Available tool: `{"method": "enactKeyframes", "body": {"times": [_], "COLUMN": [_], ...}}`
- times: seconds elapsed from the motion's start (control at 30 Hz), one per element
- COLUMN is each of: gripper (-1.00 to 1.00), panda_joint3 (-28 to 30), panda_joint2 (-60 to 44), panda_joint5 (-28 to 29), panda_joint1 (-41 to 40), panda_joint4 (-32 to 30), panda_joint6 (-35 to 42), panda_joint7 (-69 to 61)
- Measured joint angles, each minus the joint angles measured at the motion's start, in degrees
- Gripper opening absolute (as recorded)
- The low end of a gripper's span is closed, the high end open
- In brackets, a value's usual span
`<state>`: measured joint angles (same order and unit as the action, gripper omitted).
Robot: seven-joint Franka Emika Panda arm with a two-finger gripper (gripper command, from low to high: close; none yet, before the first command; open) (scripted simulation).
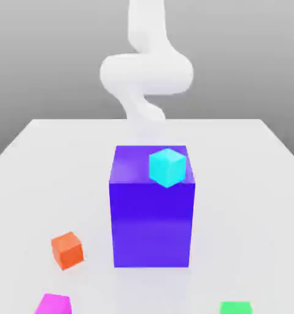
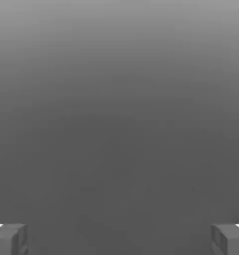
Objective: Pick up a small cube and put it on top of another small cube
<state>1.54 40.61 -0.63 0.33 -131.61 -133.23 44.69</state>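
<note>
The small magenta-pink cube (image 1: 53, 304) rests on the white table (image 1: 247, 184) at the near edge, toward the exterior view's left. At the same near edge, toward the exterior view's right, lies the small bright green cube (image 1: 235, 308); both are cut off by the frame edge. My white arm (image 1: 146, 70) rises behind the table's far side, well away from both cubes. In the hand view my gripper (image 2: 119, 240) is open, its two grey fingertips (image 2: 9, 239) set wide apart with only grey background between them.
A big purple-blue block (image 1: 151, 214) stands in the middle of the table with a small cyan cube (image 1: 167, 167) on top of it. A small orange cube (image 1: 67, 249) sits left of the block, just behind the magenta cube.
</note>
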Motion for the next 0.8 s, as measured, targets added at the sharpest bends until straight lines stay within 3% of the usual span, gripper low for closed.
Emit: {"method": "enactKeyframes", "body": {"times": [0.47,0.8], "gripper": [0.00,0.00], "panda_joint3": [7.72,9.72], "panda_joint2": [-29.41,-50.13], "panda_joint5": [-5.51,-9.03], "panda_joint1": [0.27,-3.09], "panda_joint4": [0.98,1.65], "panda_joint6": [-8.12,-13.89], "panda_joint7": [-7.84,-13.14]}}
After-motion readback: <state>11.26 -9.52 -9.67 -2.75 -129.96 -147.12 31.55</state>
